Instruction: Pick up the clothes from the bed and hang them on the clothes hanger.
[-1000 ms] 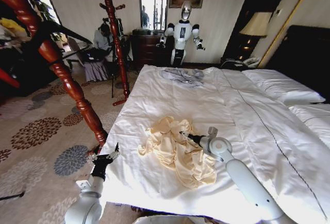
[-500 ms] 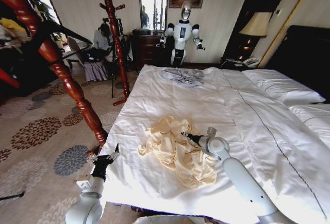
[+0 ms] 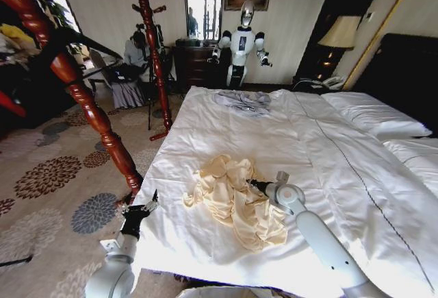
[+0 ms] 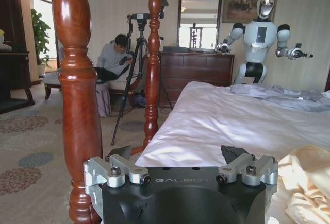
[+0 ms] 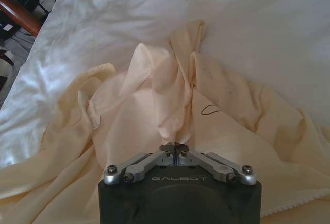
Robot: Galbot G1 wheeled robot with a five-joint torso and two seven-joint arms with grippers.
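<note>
Black right end effector (image 5: 175,147), marked GALBOT, pinches clothes (image 5: 154,105).

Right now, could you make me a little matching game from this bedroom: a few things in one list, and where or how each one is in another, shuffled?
Things:
1. pale cream-yellow fabric shirt
2. crumpled grey-blue garment
3. right gripper
4. left gripper

States or places:
A. open, beside the bed's near left edge, by the red-brown turned wooden post
B. shut on a fold of cloth
C. bunched up on the near part of the white sheet
D. lying at the far end of the bed

Pairs: 1-C, 2-D, 3-B, 4-A
</note>
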